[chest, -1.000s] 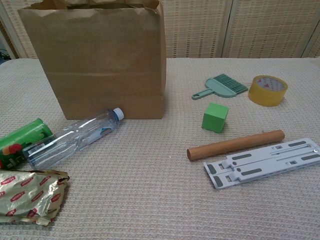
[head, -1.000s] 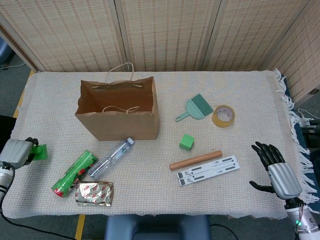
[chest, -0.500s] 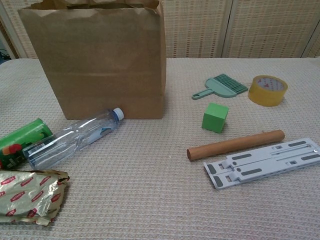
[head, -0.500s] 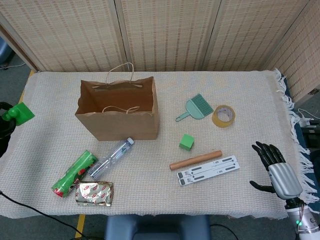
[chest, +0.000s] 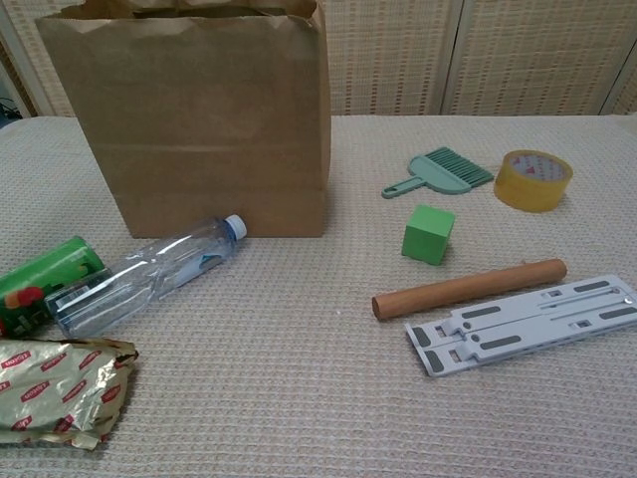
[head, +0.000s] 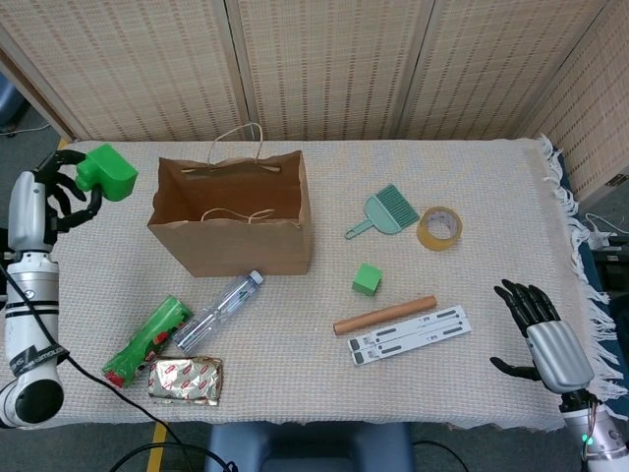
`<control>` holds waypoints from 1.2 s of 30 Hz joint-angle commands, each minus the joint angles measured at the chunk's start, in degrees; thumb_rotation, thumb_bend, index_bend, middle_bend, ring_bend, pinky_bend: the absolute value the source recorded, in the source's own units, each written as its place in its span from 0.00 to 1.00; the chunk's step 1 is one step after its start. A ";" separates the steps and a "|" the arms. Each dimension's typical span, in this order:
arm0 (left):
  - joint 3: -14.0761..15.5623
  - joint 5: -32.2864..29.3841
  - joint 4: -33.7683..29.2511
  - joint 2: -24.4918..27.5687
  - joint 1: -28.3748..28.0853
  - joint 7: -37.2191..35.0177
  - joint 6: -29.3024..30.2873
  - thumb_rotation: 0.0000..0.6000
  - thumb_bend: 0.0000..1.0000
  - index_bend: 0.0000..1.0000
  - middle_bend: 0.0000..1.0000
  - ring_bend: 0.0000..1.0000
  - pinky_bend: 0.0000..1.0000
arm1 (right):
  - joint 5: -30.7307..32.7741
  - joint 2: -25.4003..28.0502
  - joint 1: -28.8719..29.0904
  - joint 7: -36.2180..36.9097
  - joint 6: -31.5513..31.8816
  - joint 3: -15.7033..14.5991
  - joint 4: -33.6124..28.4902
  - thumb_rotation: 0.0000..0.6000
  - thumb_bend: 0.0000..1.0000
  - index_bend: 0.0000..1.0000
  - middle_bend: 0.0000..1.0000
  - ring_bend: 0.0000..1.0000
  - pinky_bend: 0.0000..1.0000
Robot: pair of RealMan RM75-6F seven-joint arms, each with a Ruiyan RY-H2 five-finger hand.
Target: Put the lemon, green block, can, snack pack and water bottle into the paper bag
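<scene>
At the table's near edge lie the foil snack pack (head: 185, 380), the green can (head: 146, 340) and the water bottle (head: 218, 312), while the right hand (head: 543, 335) hovers at the near right corner, fingers spread and holding nothing. A small green cube (head: 367, 279) sits mid-table beside a wooden rod (head: 384, 315). Farther back, the left hand (head: 59, 194) grips a green block (head: 107, 171) raised just left of the open paper bag (head: 233, 217).

A cloth-covered table (head: 491, 197) bears the paper bag (head: 234, 228), water bottle (head: 218, 312), can (head: 147, 340) (lying flat) and snack pack (head: 185, 381), well apart from the right hand's fingers (head: 519, 299).
</scene>
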 commanded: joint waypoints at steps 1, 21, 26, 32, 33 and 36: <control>1.65 -0.55 3.79 -5.38 -7.12 7.96 -1.82 1.00 0.63 0.66 0.65 0.60 0.77 | 0.01 0.05 0.02 0.07 -0.04 0.00 -0.01 1.00 0.00 0.00 0.00 0.00 0.00; 8.23 -1.65 12.85 -12.93 -16.14 19.07 -8.49 1.00 0.42 0.04 0.00 0.00 0.17 | -0.02 0.82 -0.15 1.50 0.18 -0.08 -0.25 1.00 0.00 0.00 0.00 0.00 0.00; 6.98 -0.72 9.84 -11.01 -14.56 16.10 -6.84 1.00 0.42 0.05 0.00 0.00 0.18 | 0.01 0.64 -0.19 0.89 0.14 -0.09 -0.21 1.00 0.00 0.00 0.00 0.00 0.00; 5.85 0.86 5.26 -6.96 -9.22 11.82 -0.99 1.00 0.49 0.25 0.17 0.15 0.33 | -0.09 0.49 -0.38 0.74 0.50 -0.09 0.05 1.00 0.00 0.00 0.00 0.00 0.00; 5.80 1.21 4.73 -6.09 -8.09 11.02 -0.07 1.00 0.50 0.28 0.20 0.18 0.36 | -0.14 0.48 -0.38 0.67 0.47 -0.13 0.05 1.00 0.00 0.00 0.00 0.00 0.00; 6.06 2.00 2.98 -2.45 -3.41 7.46 2.27 1.00 0.52 0.35 0.31 0.27 0.45 | -0.26 0.41 -0.37 0.48 0.38 -0.24 0.01 1.00 0.00 0.00 0.00 0.00 0.00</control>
